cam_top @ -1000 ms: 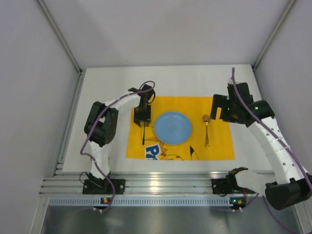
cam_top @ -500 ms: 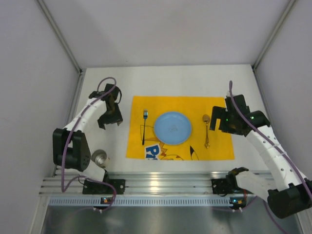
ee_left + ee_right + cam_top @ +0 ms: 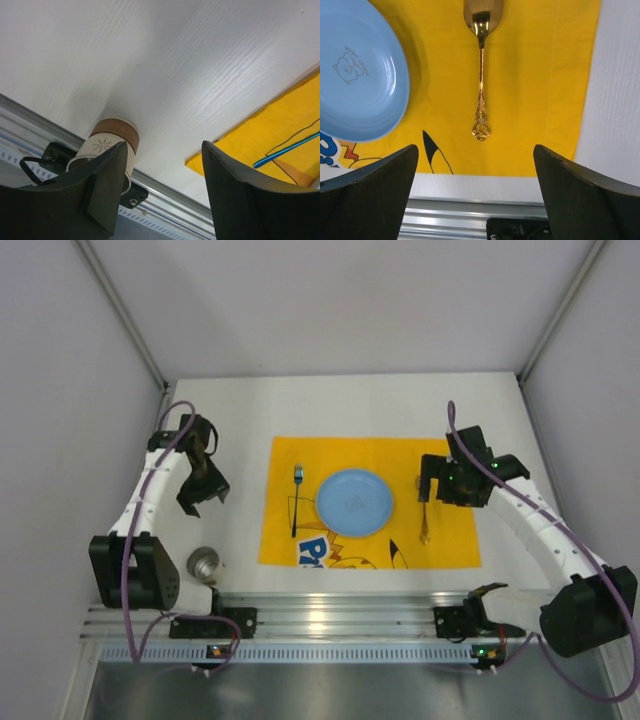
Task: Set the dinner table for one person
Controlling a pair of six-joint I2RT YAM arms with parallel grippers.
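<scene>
step in hand, as i judged it: fetch the cup [image 3: 205, 563] for the place setting. my left claw [image 3: 203, 495] hung spread and empty over bare table, left of the yellow placemat [image 3: 450, 550], with the cup nearer me, close to the aluminium rail [image 3: 330, 620]. in the wrist view one finger half hid the cup, so i could not tell for certain whether it stood or lay. to do this well i would centre the spread jaws on the cup first, come down clear of the rail, close gently on its wall, then lift straight before carrying it over. my right claw [image 3: 475, 155] was spread wide and held nothing, poised above the gold spoon [image 3: 481, 75]; it should stay off it. the dinner table [image 3: 380, 405] lay flat under both arms, reaching from the rail to the far wall panels. its long axis appeared to run left to right, like the placemat's. the blue plate [image 3: 354, 502] sat mid-mat, with the fork [image 3: 297, 502] to its left and the spoon to its right, both lying near to far with heads pointing away from me.
</scene>
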